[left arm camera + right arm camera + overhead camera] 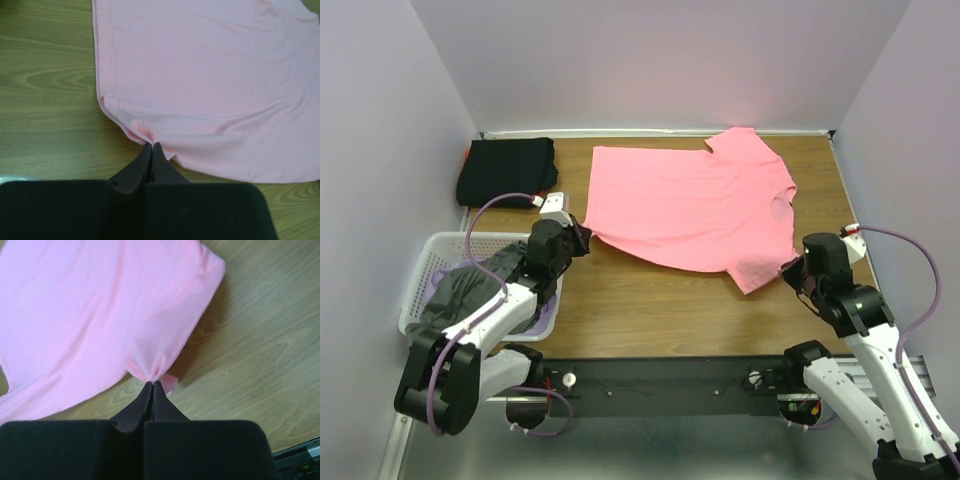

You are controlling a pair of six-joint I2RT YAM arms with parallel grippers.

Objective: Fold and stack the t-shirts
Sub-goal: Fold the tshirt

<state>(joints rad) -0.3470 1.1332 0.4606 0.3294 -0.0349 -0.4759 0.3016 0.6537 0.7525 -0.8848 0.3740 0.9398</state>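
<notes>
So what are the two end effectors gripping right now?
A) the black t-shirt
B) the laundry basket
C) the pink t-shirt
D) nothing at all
C: the left end effector is pinched shut on a hem corner of the pink t-shirt, and the right end effector is pinched shut on its sleeve, as both wrist views show.

"What was the pink t-shirt (pixel 690 205) made of?"

"Soft cloth, matt and smooth, with a stitched hem. The black t-shirt (pixel 507 170) was the same dull cloth, and so was the grey cloth (pixel 465 290)."

"And the desk (pixel 650 310)?"

"Brown wood grain, smooth, with a faint satin sheen. The laundry basket (pixel 425 275) was white lattice plastic."

"The left end effector (pixel 151 145) and right end effector (pixel 152 384)?"

"Black, matt and hard-looking. I couldn't tell whether plastic or rubber. The arm shells (pixel 865 390) were smooth white plastic, slightly glossy."
</notes>
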